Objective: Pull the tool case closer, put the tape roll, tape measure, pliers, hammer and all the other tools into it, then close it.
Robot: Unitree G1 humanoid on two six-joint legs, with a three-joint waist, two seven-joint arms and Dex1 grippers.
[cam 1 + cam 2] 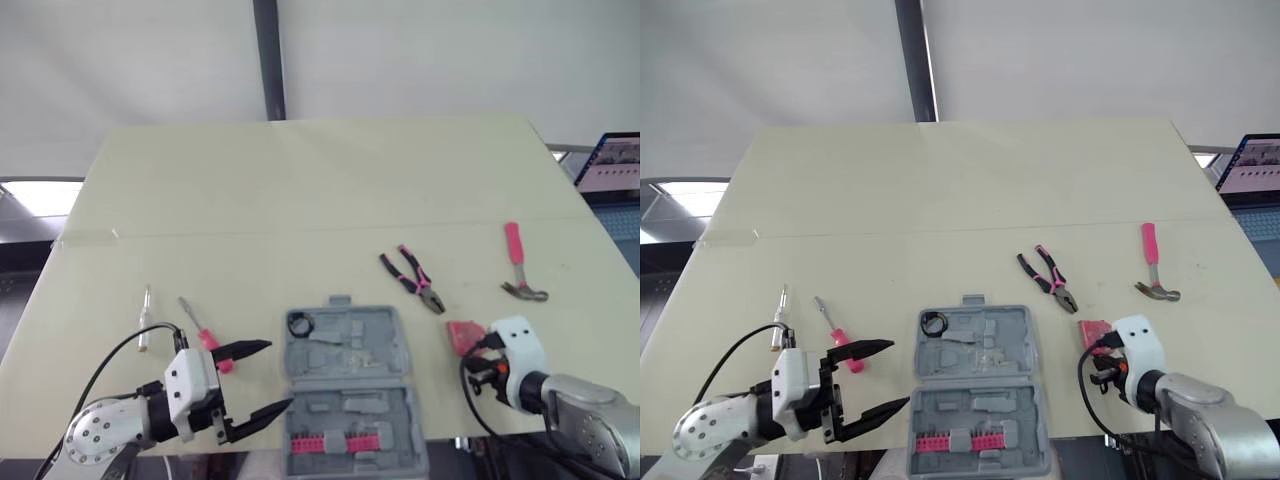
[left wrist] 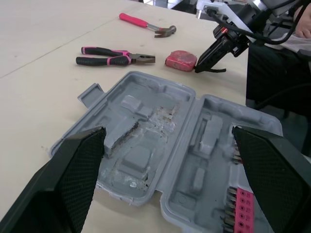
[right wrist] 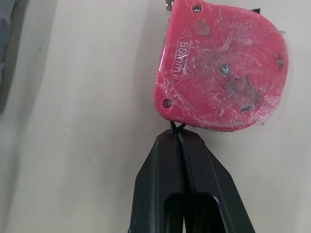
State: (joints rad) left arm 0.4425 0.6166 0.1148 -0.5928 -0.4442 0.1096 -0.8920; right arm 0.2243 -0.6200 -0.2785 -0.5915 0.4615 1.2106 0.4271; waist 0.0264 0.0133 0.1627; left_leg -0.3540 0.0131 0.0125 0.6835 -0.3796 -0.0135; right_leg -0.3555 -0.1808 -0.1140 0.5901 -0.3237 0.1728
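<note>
The grey tool case (image 1: 352,352) lies open at the table's near edge, with pink bits in its near half and a black tape roll (image 1: 299,323) in its far left corner. My left gripper (image 1: 280,374) is open just left of the case; in the left wrist view its fingers (image 2: 73,184) frame the case (image 2: 146,116). Right of the case lies the red tape measure (image 3: 221,68). My right gripper (image 3: 177,137) is shut at its edge, with the measure's thin black strap at the tips. Pliers (image 1: 411,278) and hammer (image 1: 518,264) lie farther back on the right.
A pink-handled screwdriver (image 1: 203,330) and a small metal tool (image 1: 145,318) lie left of the case, beyond my left gripper. A laptop screen (image 1: 615,165) stands off the table's right edge. The table's far half is bare.
</note>
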